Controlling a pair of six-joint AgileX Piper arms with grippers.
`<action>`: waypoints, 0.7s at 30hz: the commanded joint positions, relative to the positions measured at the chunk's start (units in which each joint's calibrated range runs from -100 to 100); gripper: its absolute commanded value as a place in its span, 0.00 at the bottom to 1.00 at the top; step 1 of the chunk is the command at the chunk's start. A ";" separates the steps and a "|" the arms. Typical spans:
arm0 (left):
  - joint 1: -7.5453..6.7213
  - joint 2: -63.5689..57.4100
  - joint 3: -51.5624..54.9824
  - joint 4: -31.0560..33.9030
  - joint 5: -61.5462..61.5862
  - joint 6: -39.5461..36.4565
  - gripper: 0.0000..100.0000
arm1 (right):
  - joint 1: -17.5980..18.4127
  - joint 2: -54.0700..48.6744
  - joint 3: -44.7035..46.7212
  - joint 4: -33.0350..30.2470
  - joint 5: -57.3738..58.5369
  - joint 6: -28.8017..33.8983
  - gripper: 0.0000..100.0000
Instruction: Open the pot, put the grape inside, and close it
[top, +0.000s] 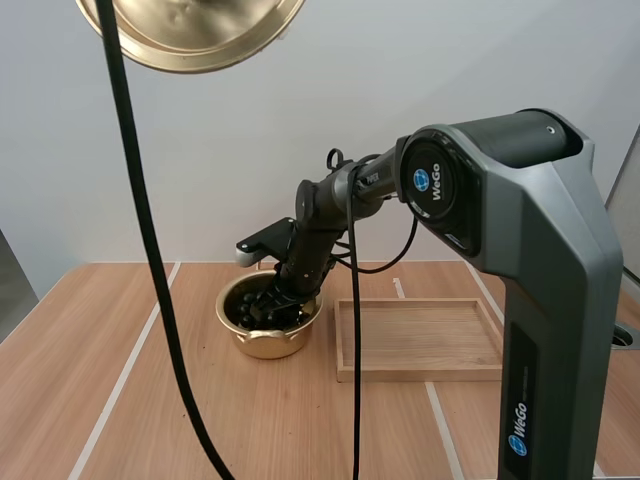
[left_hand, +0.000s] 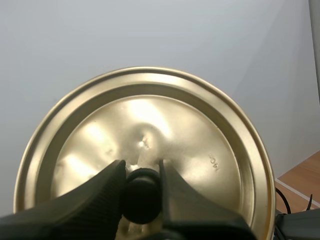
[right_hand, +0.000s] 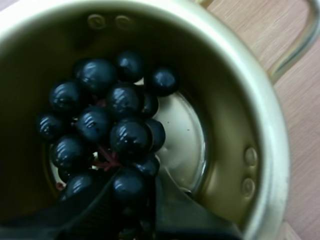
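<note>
Okay, the right gripper (right_hand: 131, 189) is down inside the pot (right_hand: 272, 130), fingers pinched on a lower berry of the grape bunch (right_hand: 102, 117), which sits within the pot walls. The left gripper (left_hand: 141, 182) clamps the black knob (left_hand: 141, 200) of the lid (left_hand: 200, 135), held high over the table (top: 90, 380). Risks, as I judge them: on release a berry or stem could snag on the ribbed fingers and ride back out. The lid hangs from one small knob, so it could swing or slip. Lowering it before the right arm clears would hit that arm. It's hard to tell whether the bunch rests on the pot floor. In the high view the frame edge cuts the lid and the right arm's wrist covers its fingertips. The wooden tray (top: 420, 340) lies just beside the pot.
</note>
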 joint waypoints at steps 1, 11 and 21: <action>0.03 -0.38 -0.56 -0.06 -0.65 -0.53 0.00 | 0.02 -0.23 -0.38 -0.38 0.02 0.20 0.00; 0.03 -0.38 -0.56 -0.06 -0.65 -0.53 0.00 | 0.02 -0.23 -0.38 -0.86 0.54 0.20 0.00; 0.03 -0.38 -0.56 -0.06 -0.65 -0.53 0.00 | 0.02 -0.54 -0.38 -1.76 0.24 1.11 1.00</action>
